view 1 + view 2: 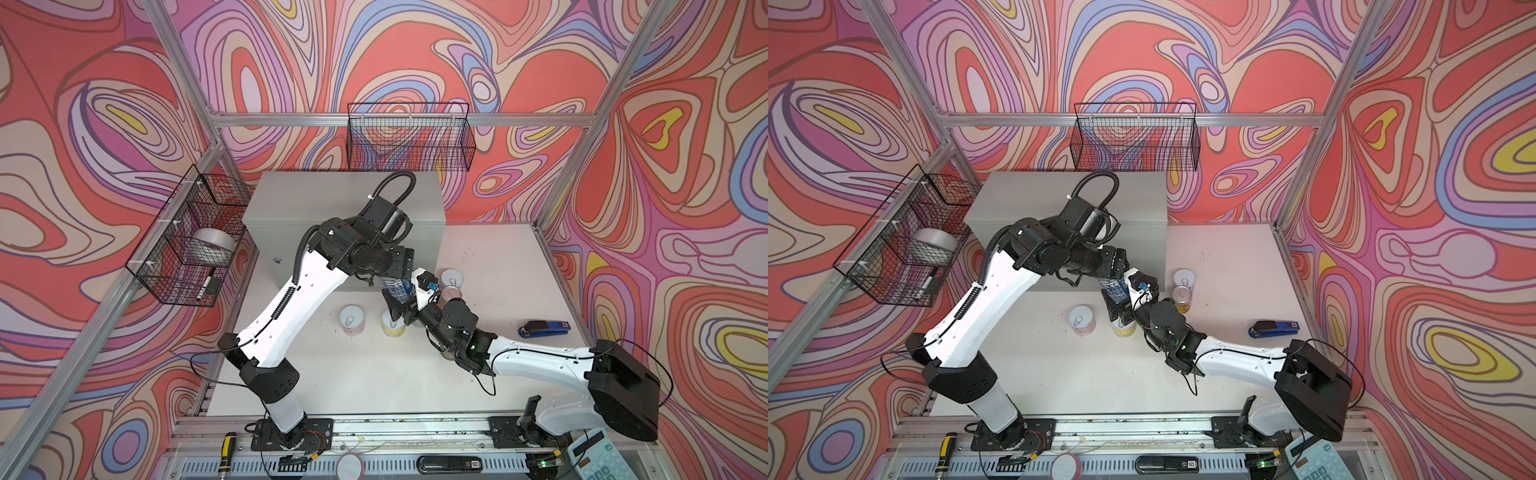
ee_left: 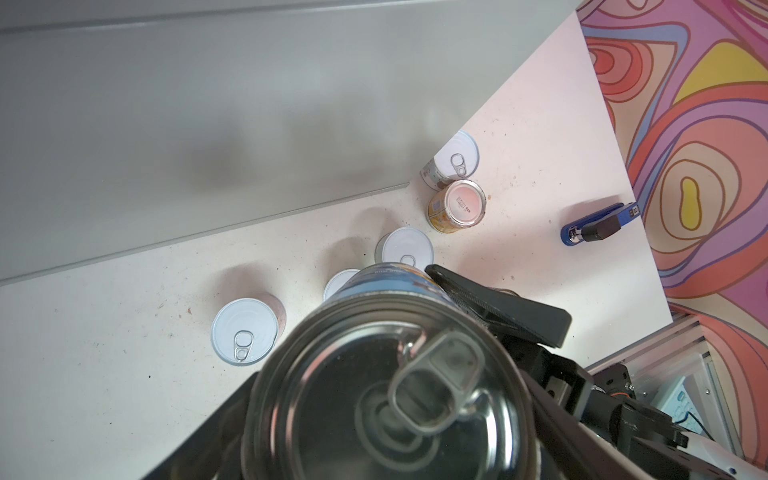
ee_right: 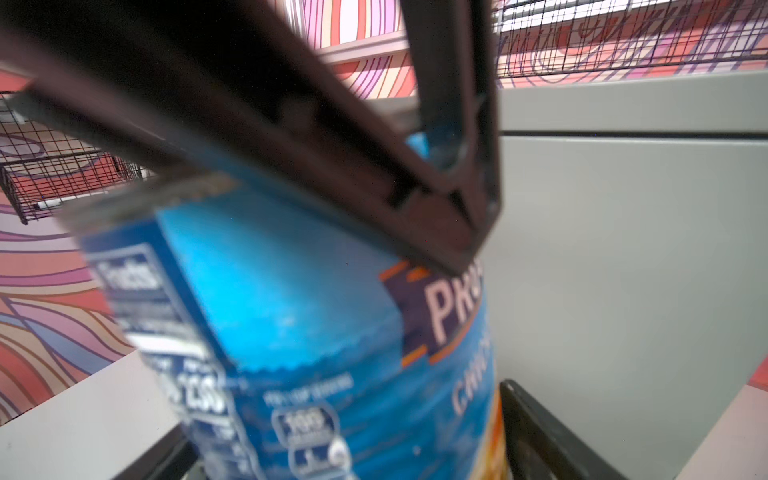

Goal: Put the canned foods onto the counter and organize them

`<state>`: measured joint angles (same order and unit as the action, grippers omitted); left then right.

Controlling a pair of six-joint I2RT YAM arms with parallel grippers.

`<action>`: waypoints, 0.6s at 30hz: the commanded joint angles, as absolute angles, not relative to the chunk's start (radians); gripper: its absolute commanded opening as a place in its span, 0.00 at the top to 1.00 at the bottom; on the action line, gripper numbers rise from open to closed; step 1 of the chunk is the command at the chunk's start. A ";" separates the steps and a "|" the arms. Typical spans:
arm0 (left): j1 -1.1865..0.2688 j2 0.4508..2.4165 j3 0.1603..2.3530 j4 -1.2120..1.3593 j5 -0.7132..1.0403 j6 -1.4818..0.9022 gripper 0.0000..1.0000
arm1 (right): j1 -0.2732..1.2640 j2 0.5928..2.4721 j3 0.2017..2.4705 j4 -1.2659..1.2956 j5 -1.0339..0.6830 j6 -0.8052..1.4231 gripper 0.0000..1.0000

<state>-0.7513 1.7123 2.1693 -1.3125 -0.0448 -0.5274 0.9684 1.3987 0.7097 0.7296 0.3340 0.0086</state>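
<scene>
Tall blue can (image 1: pixel 397 286), held at centre frame in a top view.
Left fingers (image 2: pixel 498 307) clamp its upper body; right fingers (image 3: pixel 540 436) stand wide beside its lower body. It appears raised off the desk (image 1: pixel 374 374), in front of the grey cabinet (image 1: pixel 332 195). Likely heavy, rigid, with a slick label: grip mid-body, not the pull-tab.

We looked down steeply from above in both top views onto the grey cabinet (image 1: pixel 345 195) (image 1: pixel 1059 195), sharing nearly the whole scene. Our left wrist camera looked down past a can top (image 2: pixel 386 390), very close. The right wrist camera faced the cabinet's front, close.
</scene>
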 commanded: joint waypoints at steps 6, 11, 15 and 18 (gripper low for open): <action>-0.762 1.729 2.241 -1.265 -0.008 -0.548 0.70 | 0.980 1.428 0.736 0.764 0.380 -0.044 0.09; -0.762 1.739 2.252 -1.269 -0.013 -0.543 0.70 | 0.980 1.431 0.741 0.760 0.378 -0.046 0.18; -0.762 1.746 2.250 -1.269 -0.007 -0.546 0.70 | 0.980 1.426 0.728 0.786 0.390 -0.043 0.18; -0.762 1.746 2.249 -1.267 -0.007 -0.547 0.70 | 0.980 1.416 0.716 0.800 0.396 -0.042 0.19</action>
<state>-0.7460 1.7409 2.2108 -1.3197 -0.0456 -0.5171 0.9726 1.4120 0.7086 0.7738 0.3668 -0.0074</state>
